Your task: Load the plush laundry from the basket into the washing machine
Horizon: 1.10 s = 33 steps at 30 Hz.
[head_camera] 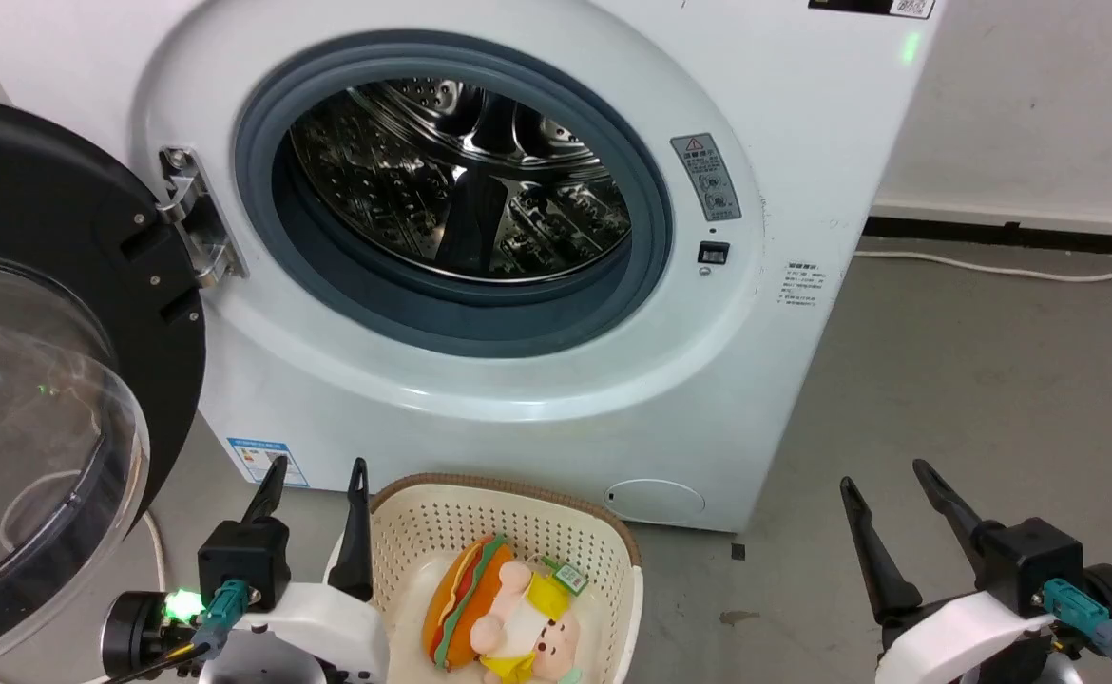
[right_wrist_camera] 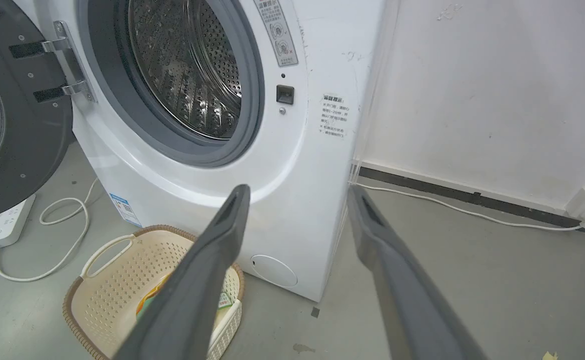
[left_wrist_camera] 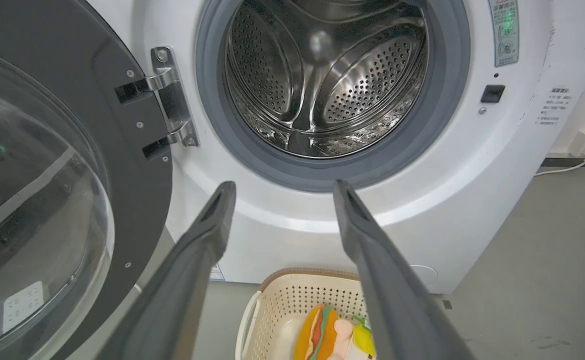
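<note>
- The washing machine (head_camera: 803, 142) stands at the far side, its round door (head_camera: 43, 237) swung open to the left, baring the steel drum (head_camera: 461, 190).
- The basket (head_camera: 442, 518) sits on the grey floor (head_camera: 946, 380) just in front of the machine.
- The plush doll (head_camera: 527, 622), in a yellow jacket, lies inside the basket against its hot-dog-shaped plush (head_camera: 456, 598).
- The left hand (head_camera: 318, 465) hovers just left of the basket, fingers spread, grasping nothing.
- The right hand (head_camera: 883, 475) hangs well to the right above the floor, likewise released and empty.
</note>
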Tool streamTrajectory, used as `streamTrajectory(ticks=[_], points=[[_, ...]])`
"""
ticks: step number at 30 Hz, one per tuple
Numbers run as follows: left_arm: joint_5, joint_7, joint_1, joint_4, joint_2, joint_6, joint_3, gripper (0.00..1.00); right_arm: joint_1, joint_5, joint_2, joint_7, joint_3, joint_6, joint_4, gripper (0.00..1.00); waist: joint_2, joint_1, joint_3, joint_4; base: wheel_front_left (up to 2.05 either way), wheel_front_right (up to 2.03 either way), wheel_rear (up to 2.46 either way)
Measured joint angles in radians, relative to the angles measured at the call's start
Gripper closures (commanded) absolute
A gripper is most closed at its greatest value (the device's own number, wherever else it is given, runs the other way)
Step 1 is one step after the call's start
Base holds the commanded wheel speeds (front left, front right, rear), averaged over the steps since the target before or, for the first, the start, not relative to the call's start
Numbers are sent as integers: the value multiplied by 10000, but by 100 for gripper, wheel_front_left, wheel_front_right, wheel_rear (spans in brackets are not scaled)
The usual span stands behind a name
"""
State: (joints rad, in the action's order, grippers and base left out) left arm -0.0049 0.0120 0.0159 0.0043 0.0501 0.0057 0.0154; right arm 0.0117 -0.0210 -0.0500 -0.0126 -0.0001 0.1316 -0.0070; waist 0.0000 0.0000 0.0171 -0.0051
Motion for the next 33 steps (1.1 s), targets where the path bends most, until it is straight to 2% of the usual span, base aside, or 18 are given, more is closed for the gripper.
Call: streamTrajectory(ticks=[16,33], points=[[-86,343,360,663,90,-88,207,0,-106,-426,0,-345,-8,0,-142,0,0,1,915,-392,0,0,0],[-326,144,1191,2165,629,-328,439,0,-438,-1189,0,-690,104,0,-334,0,0,1,2206,-1177,0,0,0]])
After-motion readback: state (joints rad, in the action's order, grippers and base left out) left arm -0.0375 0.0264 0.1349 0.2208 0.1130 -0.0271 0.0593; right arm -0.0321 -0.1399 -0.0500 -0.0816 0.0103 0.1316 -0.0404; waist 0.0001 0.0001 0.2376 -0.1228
